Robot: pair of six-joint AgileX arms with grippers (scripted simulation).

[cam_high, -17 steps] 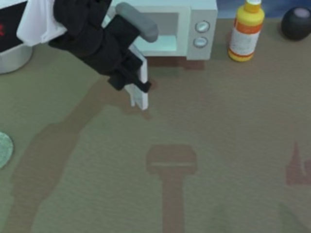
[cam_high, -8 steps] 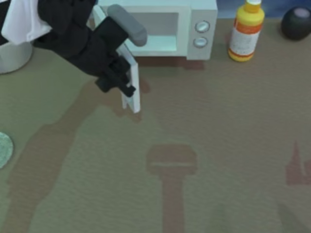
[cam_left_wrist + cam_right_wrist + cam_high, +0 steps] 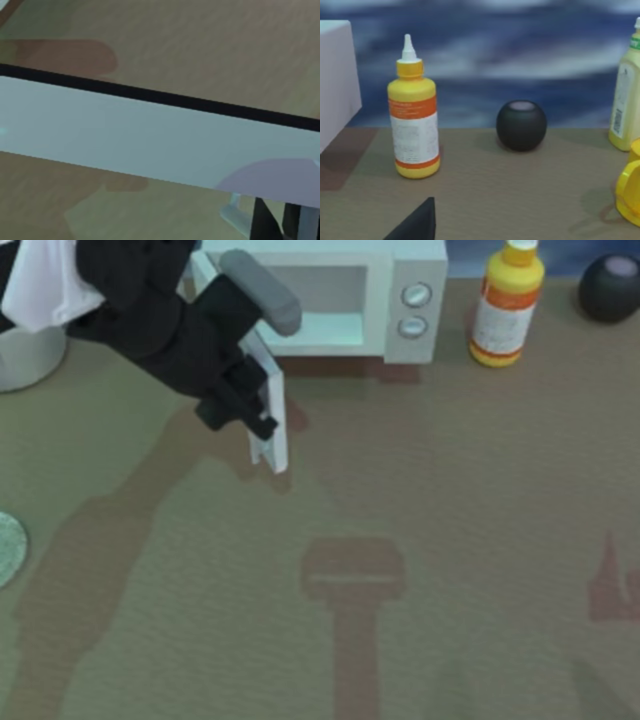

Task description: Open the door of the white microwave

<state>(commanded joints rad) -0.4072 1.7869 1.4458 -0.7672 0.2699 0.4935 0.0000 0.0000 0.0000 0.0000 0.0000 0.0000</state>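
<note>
The white microwave (image 3: 405,260) stands at the back of the table, its pale interior (image 3: 325,305) exposed and two knobs (image 3: 415,295) on its side panel. The door (image 3: 278,430) stands swung out toward the table's front, seen edge-on from above. My left gripper (image 3: 252,417) is shut on the door's free edge, with the black arm reaching in from the back left. In the left wrist view the door (image 3: 150,135) fills the picture as a pale band, one black finger (image 3: 265,222) beside it. Only a dark tip of my right gripper (image 3: 417,225) shows, in the right wrist view.
A yellow bottle (image 3: 507,305) and a dark ball (image 3: 608,287) stand right of the microwave. A rounded pale kettle (image 3: 25,355) sits at the back left, a green disc (image 3: 8,548) at the left edge. A yellow mug (image 3: 630,190) and a pale bottle (image 3: 626,100) appear in the right wrist view.
A second ago the door was less open; my left gripper has swung it further left and outward. Over the last half second nothing has visibly moved.
</note>
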